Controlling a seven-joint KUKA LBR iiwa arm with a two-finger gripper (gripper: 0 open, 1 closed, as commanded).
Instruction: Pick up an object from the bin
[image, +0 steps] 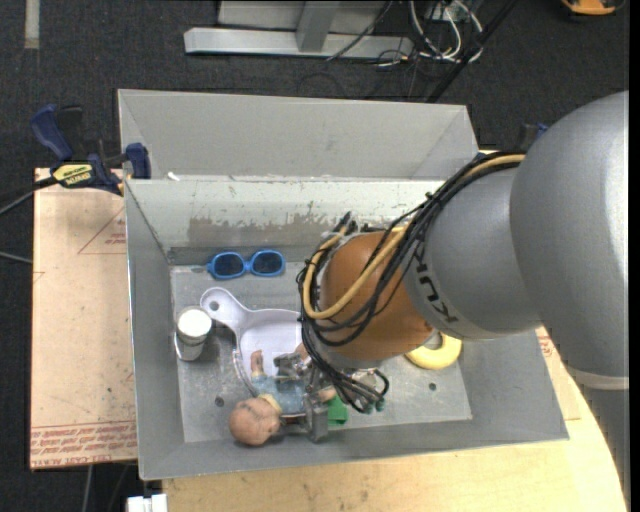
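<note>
The little doll head (255, 421) lay at the front of the bin (150, 330), near its front wall, and the gripper (312, 408) was down low just beside it, on its right, among the doll's body in pale blue clothes and a small green piece (337, 410). This looked like the reach-and-grasp step. Whether the gripper was apart or together, I couldn't tell, nor whether it held anything. Next it would need a firm closing, then a straight lift. Farther back sat a white scoop (232, 312), a white jar (193, 333) and blue sunglasses (246, 264).
</note>
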